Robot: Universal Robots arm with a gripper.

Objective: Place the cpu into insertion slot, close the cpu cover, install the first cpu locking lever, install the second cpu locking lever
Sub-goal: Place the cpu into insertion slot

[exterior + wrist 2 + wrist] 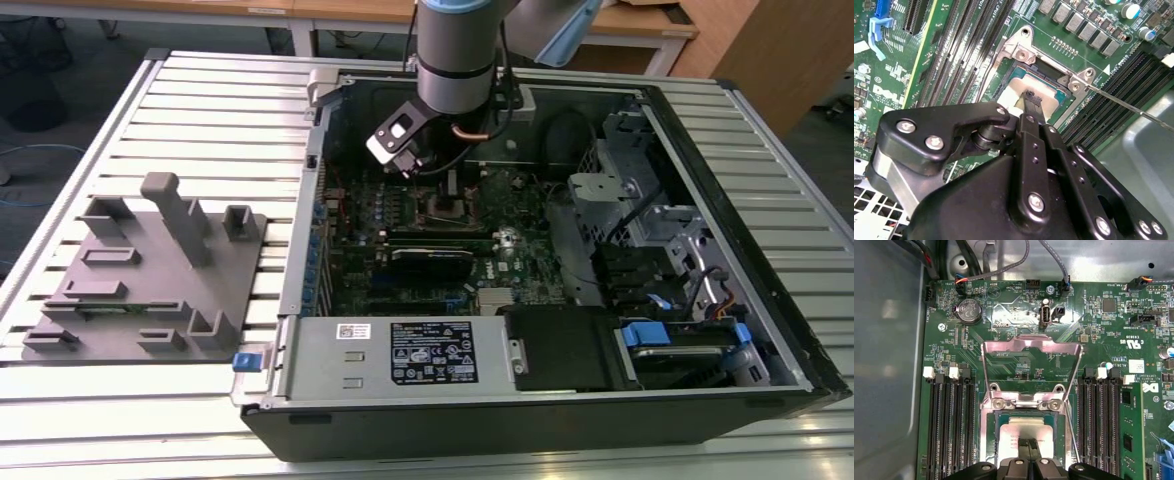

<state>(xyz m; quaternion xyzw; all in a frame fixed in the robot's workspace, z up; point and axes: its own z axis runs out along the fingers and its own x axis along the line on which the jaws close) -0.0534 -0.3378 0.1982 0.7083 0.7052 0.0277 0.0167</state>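
Gripper (1028, 445) partly hiding cpu (1024, 430), cpu cover (1029, 344) raised

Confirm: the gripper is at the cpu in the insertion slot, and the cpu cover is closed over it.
Not closed: the first wrist view shows the cpu cover swung open. The gripper is at the cpu in the insertion slot.

The end effector (1029, 445) hides part of the cpu (1015, 432).
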